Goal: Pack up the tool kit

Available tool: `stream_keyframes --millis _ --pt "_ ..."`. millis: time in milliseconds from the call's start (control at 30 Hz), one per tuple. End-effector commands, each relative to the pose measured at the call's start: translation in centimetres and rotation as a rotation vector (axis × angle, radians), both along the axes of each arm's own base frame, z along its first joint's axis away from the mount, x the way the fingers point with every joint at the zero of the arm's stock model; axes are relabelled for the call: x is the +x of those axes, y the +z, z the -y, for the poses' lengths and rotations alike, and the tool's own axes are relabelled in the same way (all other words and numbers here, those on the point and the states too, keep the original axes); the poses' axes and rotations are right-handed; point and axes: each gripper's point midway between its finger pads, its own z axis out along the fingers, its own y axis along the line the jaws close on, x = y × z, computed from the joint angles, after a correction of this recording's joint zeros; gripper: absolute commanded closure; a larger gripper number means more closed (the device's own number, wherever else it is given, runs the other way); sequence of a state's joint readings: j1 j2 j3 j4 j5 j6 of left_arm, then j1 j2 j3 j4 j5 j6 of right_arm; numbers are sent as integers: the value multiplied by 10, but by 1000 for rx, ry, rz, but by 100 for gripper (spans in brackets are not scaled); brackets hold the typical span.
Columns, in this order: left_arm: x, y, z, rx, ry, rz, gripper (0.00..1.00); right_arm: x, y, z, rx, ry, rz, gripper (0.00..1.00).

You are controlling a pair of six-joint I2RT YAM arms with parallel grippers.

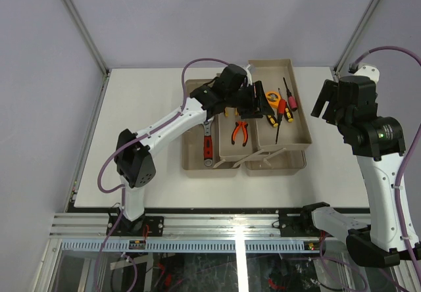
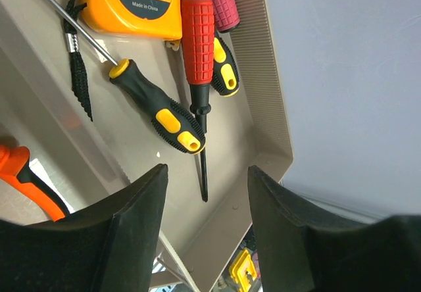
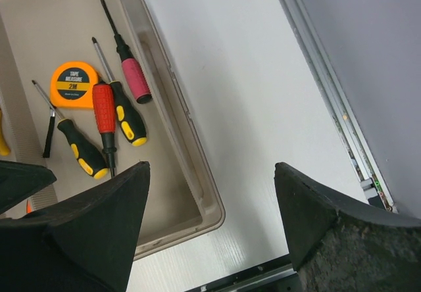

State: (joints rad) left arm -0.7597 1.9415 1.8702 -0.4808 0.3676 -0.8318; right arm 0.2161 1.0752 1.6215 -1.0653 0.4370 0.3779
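Toolbox (image 1: 191,168) layout from above
You have the tape measure (image 1: 271,97) and screwdrivers (image 1: 281,108) in the right tray (image 1: 303,131), pliers (image 1: 239,133) in the middle tray (image 1: 230,152), the wrench (image 1: 208,145) in the left tray (image 1: 193,134).

Bright, even overhead light falls on the white table (image 1: 131,101), leaving only soft, short shadows beside the beige tray (image 1: 194,157). A vertical streak of glare runs down the clear panel (image 1: 245,266) at the near edge. From my left wrist, the tape measure (image 2: 131,2) and screwdrivers (image 2: 158,114) are sharp, while my left fingers (image 2: 118,239) loom dark and blurred at the bottom. My right fingers (image 3: 85,239) look just as soft and underexposed.
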Motion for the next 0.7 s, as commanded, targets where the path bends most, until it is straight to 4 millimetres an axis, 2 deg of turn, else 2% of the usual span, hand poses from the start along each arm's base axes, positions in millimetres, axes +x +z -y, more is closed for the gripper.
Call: stream_keyframes --millis 0,67,133,233,300,367,467,567,667 --pt "13 26 -16 38 30 127 48 -7 6 11 -23 -56 31 16" --pt "37 65 -35 37 92 262 45 -10 6 15 -35 -76 29 14" --pt "66 91 -70 64 181 365 43 -11 4 20 -54 -96 23 10" --pt "110 104 -138 148 329 449 42 -9 -1 27 -99 -122 -3 2" --pt "135 97 -187 209 412 447 42 -2 -7 32 -120 -123 -32 1" --pt "151 81 -232 268 479 410 41 10 -18 40 -88 -117 -71 1" --pt "163 50 -283 385 530 376 37 27 -40 71 19 -152 -107 1" --pt "170 12 -305 482 520 332 33 41 -54 89 57 -161 -140 1" --pt "174 -33 -312 548 479 253 31 51 -62 95 61 -159 -172 1"
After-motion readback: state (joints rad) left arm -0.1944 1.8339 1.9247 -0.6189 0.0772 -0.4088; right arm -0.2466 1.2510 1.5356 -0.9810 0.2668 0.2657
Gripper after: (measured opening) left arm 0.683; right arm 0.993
